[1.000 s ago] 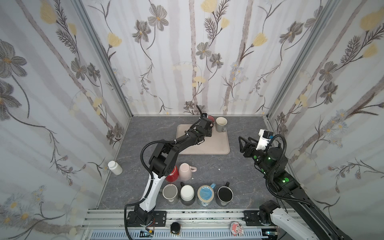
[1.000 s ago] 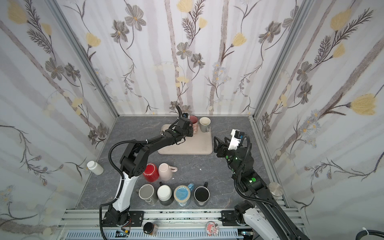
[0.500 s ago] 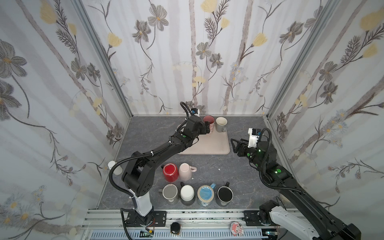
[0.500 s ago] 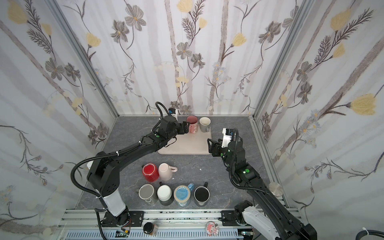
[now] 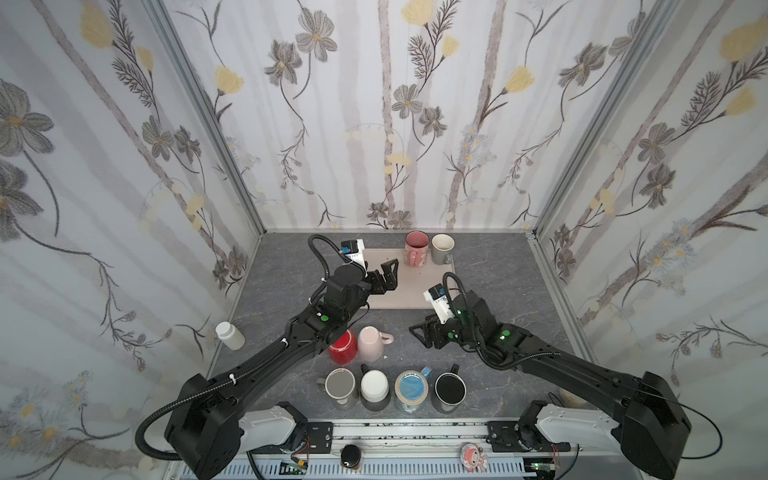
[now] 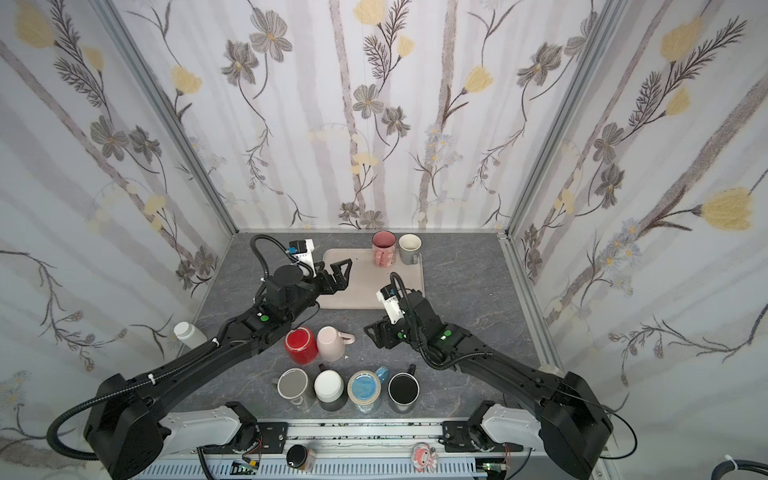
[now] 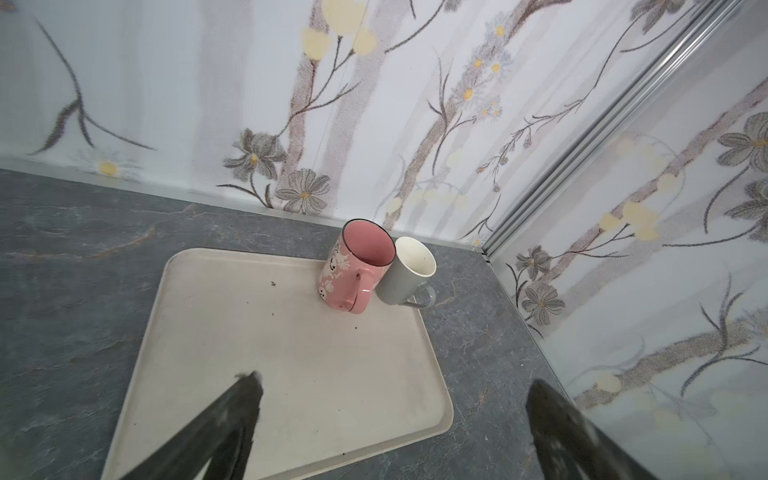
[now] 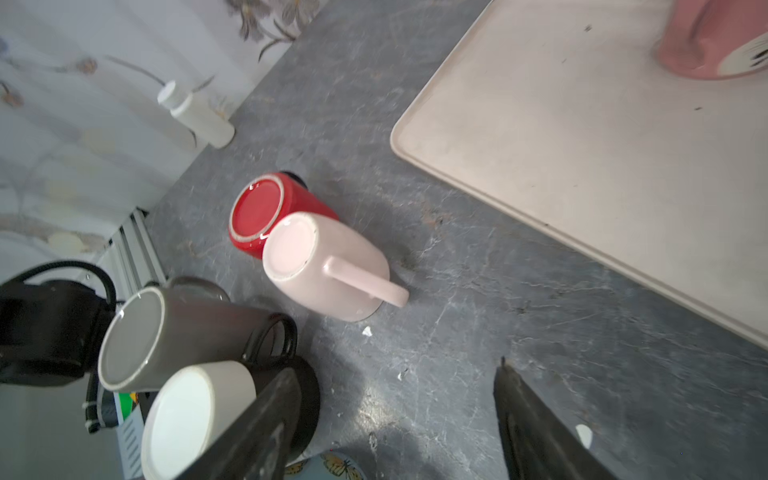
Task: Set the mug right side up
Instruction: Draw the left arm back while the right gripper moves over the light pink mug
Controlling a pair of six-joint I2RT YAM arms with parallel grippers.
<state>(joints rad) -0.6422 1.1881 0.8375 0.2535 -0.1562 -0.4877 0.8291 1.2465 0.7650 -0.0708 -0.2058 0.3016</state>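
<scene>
Two done by the look of it. A pink patterned mug (image 5: 417,248) and a grey mug (image 5: 441,249) stand mouth-up and touching at the far right corner of the beige tray (image 5: 411,289). The left gripper (image 5: 392,275) hangs over the left part of that tray, jaws spread wide with nothing in them.

Plenty left though. Mid-table (image 5: 478,291), a red mug (image 5: 343,347) and a pale pink mug (image 5: 371,343) sit bottom-up and touching, the pink one's handle pointing right. The right gripper (image 5: 417,337) hovers just right of the pale pink mug, jaws parted and empty. My guess is that's the next one to get flipped.

Then there's a row of four along the near edge. The charcoal mug (image 5: 340,384), white mug (image 5: 374,385) and blue mug (image 5: 411,385) all look inverted. The black mug (image 5: 449,387) at the right end I honestly can't call. That dark circle could be its base or an open mouth.
</scene>
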